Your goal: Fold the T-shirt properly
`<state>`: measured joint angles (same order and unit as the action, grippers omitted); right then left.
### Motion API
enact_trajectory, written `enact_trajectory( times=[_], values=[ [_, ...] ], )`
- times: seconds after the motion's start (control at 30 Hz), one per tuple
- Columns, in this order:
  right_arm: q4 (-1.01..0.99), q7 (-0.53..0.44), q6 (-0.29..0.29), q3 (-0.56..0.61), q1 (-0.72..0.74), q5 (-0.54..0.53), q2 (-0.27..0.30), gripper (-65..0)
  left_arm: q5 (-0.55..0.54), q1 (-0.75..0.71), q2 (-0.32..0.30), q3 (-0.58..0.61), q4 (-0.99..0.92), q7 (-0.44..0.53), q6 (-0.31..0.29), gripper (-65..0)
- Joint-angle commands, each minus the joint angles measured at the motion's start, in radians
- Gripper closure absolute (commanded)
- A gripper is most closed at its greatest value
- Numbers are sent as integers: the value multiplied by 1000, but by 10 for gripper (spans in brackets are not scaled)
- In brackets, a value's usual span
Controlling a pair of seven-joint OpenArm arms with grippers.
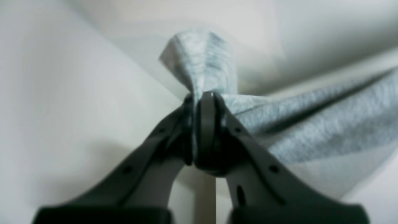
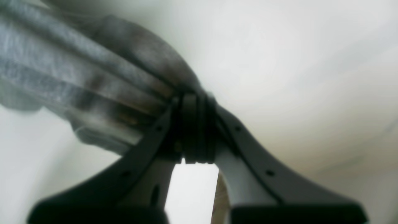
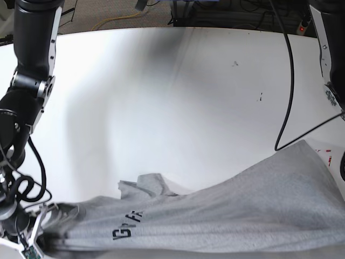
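Base view: T-shirt (image 3: 226, 210) stretches with its long axis from 8 to 3 o'clock over the tabletop (image 3: 178, 97), left gripper (image 1: 202, 96) and right gripper (image 2: 192, 99) each clamped on its cloth

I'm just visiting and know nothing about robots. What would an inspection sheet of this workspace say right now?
Surface: white table, a few small dark specks.
Job's things: grey T-shirt, stretched between both arms, black lettering partly visible.
Clutter: nothing seen.
Grippers: left gripper shut on T-shirt fabric; right gripper shut on bunched T-shirt fabric.
Cables: black cable hanging over the table; more cable looped by the right arm.
Surroundings: floor with wires beyond the far edge.
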<state>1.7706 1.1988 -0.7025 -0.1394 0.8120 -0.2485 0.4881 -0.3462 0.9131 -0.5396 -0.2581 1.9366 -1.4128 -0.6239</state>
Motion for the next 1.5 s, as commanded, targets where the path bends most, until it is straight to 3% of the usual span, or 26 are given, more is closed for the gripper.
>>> enact_trajectory(
  times=[0.0, 0.07, 0.3, 0.47, 0.7, 0.9, 1.13, 1.3, 1.47],
  values=[
    [78, -12, 4, -64, -84, 19, -2, 0, 2, -105, -1, 1, 54, 17, -49, -10],
    [122, -12, 4, -127, -199, 19, -24, 0, 0, -190, -1, 1, 70, 17, -74, -10],
    [190, -13, 4, -279, -500, 19, -101, 0, -1, -417, -1, -5, 76, 17, -74, -6],
    [194, -18, 4, -309, -650, 19, -147, 0, -1, -605, 0, -11, 77, 17, -74, -6],
    [193, -18, 4, -394, -788, 19, -200, 0, -1, -880, 72, -79, 80, 17, -74, -4],
    [190, -18, 4, -409, -871, 19, -214, 0, 2, -1064, 143, -151, 79, 17, -74, -4],
    [193, -18, 4, -452, -965, 19, -263, 0, 8, -1251, 189, -234, 76, 117, -74, -4],
    [190, -20, 4, -457, -983, 19, -263, 0, 8, -1285, 187, -240, 73, 200, -74, -4],
    [186, -30, 4, -457, -960, 28, -262, 0, 11, -1158, 184, -234, 40, 200, -74, -7]
  ],
)
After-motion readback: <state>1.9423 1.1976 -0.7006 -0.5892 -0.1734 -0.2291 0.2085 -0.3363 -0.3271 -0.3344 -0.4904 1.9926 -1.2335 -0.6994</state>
